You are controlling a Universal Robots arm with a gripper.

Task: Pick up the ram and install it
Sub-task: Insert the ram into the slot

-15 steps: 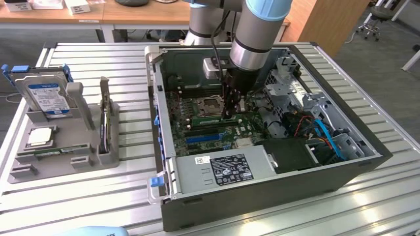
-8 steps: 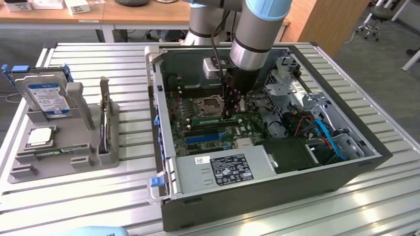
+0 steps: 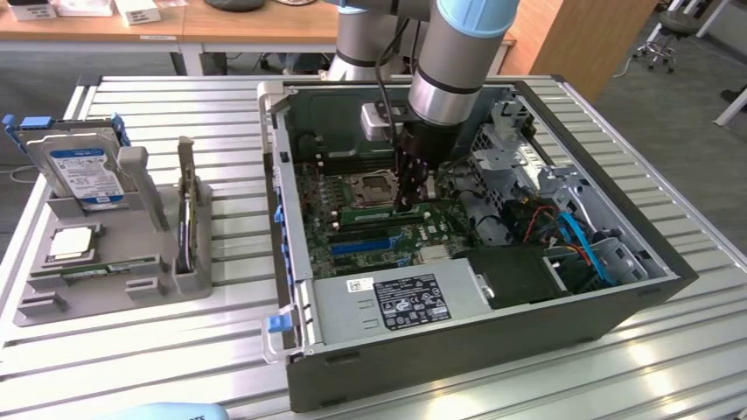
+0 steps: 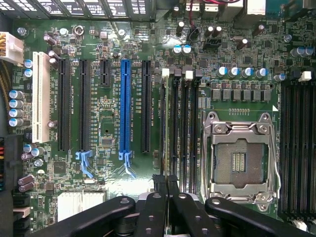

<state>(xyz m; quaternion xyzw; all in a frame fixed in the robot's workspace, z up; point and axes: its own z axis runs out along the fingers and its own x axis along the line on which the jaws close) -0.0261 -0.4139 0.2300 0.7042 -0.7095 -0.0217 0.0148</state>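
Between the fingertips of the claw [image 4: 166, 185], the ram [image 4: 163, 133] was seen edge-on as a thin dark strip, lined up with the memory slots [image 4: 186, 128] right beside the empty CPU socket [image 4: 240, 160]. The claw was pinched nearly shut on it, though tbh whether it was seated couldn't be told. A blue expansion slot [image 4: 125, 106] was spotted further along the board. Outside the case [image 3: 467, 350], a look-alike green stick [image 3: 111, 268] was seen lying in the grey tray [image 3: 105, 302], near a hard drive [image 3: 80, 171].
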